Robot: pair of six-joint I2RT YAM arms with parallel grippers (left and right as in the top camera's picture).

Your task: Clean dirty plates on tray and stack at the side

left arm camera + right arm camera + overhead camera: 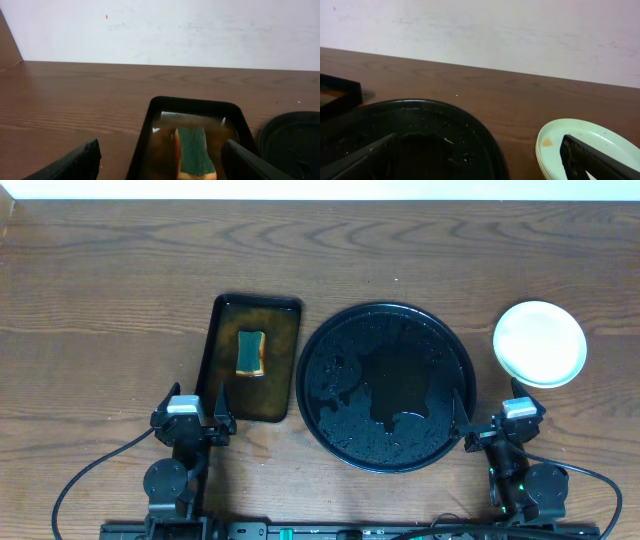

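The large round black tray [388, 385] sits mid-table, wet and holding no plates; it also shows in the right wrist view [420, 140]. The plates [540, 342] stand stacked on the bare wood to the tray's right, a mint-white one on top, a pale yellow edge below in the right wrist view [555, 150]. My left gripper [196, 412] is open and empty at the near end of the small tray. My right gripper [497, 423] is open and empty between the black tray and the stack, near the front edge.
A smaller dark rectangular tray [250, 360] with brownish water holds a green-and-yellow sponge [251, 352], also in the left wrist view [194, 152]. A white wall runs along the table's far edge. Cables trail from both arm bases at the front.
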